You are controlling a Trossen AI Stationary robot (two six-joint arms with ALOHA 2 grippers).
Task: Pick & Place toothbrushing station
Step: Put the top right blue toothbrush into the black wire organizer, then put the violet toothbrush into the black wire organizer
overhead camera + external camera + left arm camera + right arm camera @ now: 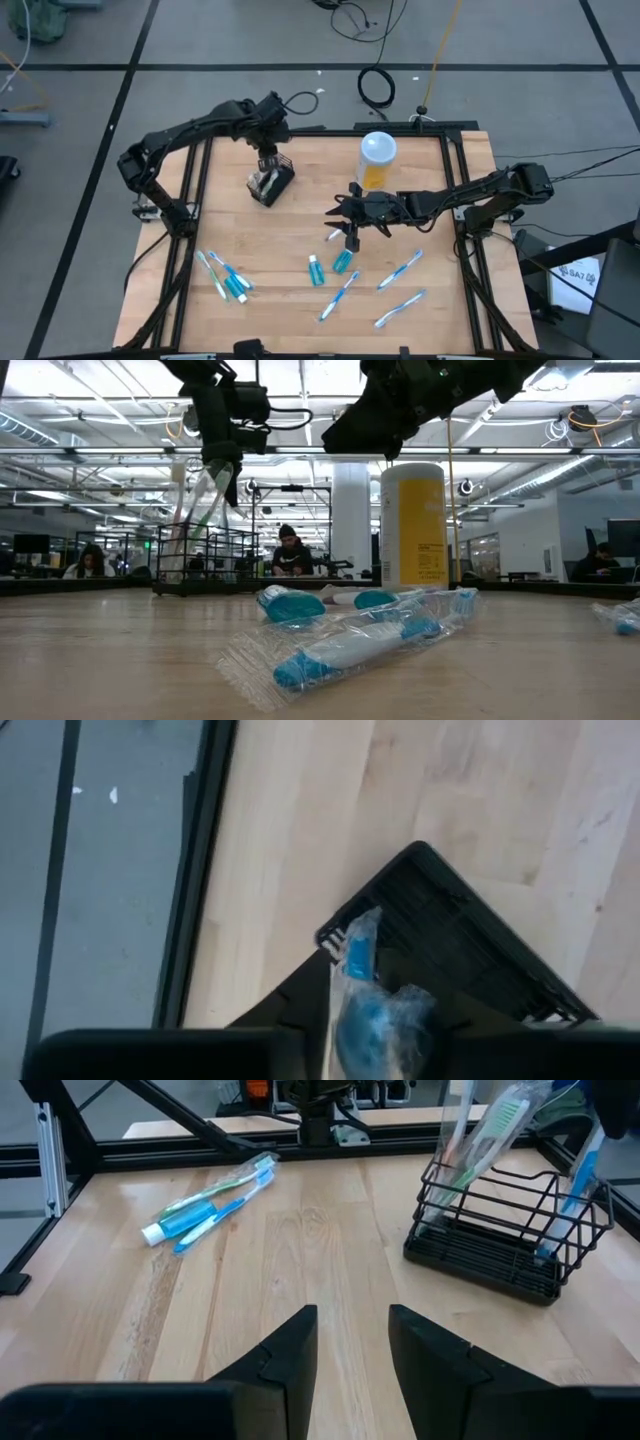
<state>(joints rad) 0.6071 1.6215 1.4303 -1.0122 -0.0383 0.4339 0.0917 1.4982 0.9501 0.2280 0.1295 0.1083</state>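
Here the left gripper [268, 163] hangs directly over the black wire basket [272, 184], which sits at about ten o'clock from the table centre, and a wrapped toothbrush [362, 982] stands between its fingers, handle down into the basket; whether the jaws are pinching it or have let go cannot be told. The basket already holds a few upright toothbrushes [478, 1135]. The right gripper [350, 240] hovers near the table's middle, jaws spread a little and holding nothing, just beside a short teal tube [342, 262] at its six o'clock. More wrapped brushes lie along the near edge: a cluster [226, 278] at about seven o'clock, and loose ones [398, 270] toward five o'clock. A yellow canister [377, 160] stands at twelve o'clock from the right gripper. The likely trouble is the plastic wrap clinging to the left fingers, so a lift could drag the brush back out or tip the light basket. The right arm, reaching low, could also knock the canister with its forearm or skid the tube away.
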